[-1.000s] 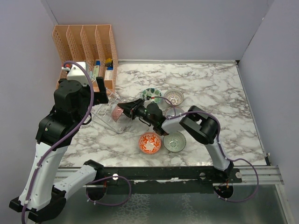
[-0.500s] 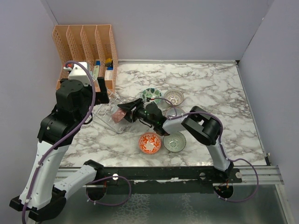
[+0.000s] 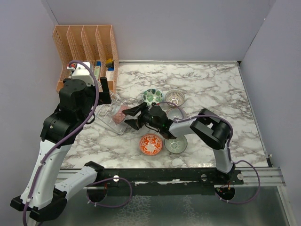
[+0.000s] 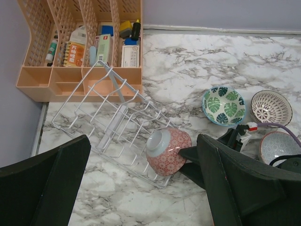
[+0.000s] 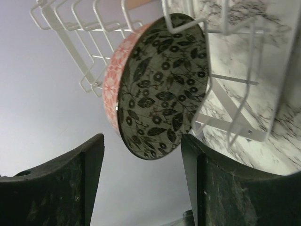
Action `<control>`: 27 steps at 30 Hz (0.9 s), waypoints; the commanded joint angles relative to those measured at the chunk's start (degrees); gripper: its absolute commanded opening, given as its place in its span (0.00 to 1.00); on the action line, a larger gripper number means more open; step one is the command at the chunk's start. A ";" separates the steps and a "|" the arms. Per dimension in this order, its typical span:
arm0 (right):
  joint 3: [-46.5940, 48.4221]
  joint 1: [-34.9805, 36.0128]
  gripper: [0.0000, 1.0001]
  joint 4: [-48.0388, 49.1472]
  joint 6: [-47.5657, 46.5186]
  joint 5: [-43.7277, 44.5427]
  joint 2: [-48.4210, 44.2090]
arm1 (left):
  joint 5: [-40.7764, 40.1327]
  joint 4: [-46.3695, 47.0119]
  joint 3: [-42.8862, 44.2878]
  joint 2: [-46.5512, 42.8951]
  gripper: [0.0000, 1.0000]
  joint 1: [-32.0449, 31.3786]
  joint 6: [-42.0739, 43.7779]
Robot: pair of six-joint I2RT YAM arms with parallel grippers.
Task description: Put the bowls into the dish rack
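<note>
A bowl (image 3: 120, 114), pink outside with a dark leaf pattern inside, stands on edge in the near right end of the white wire dish rack (image 3: 104, 117). My right gripper (image 3: 133, 117) is open, its fingers spread on either side of the bowl's rim (image 5: 160, 84). One finger (image 4: 190, 154) is at the bowl's side (image 4: 169, 150). My left gripper (image 4: 143, 188) is open and empty, high above the rack (image 4: 108, 125). Bowls on the table are green-leaf (image 3: 153, 96), white lattice (image 3: 175, 98), grey-blue (image 3: 175, 114), orange-red (image 3: 151, 144) and pale green (image 3: 175, 143).
The orange slotted organizer (image 3: 87, 44) with bottles and boxes stands right behind the rack, against the left wall. The right arm lies low between the bowls. Walls close the table at the back, left and right.
My right gripper has opened wide and let go of the pink bowl, which now rests on edge in the rack. The left arm shifted slightly to the right.
</note>
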 commanded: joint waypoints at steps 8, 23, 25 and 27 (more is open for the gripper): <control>-7.37 -0.35 0.67 -13.23 -7.84 -1.07 -12.94 | 0.32 2.84 -0.17 0.48 0.99 -0.21 0.76; 18.85 -3.39 0.70 -90.56 -53.83 25.66 -25.52 | 0.22 4.02 -0.38 0.42 0.99 -0.18 1.04; 20.86 -3.39 0.70 -95.54 -57.04 29.03 -23.61 | 0.31 4.16 -0.37 0.54 0.99 -0.18 1.07; 21.42 -3.39 0.70 -97.65 -60.53 30.75 -21.73 | 0.52 4.19 -0.37 0.84 0.99 -0.18 1.01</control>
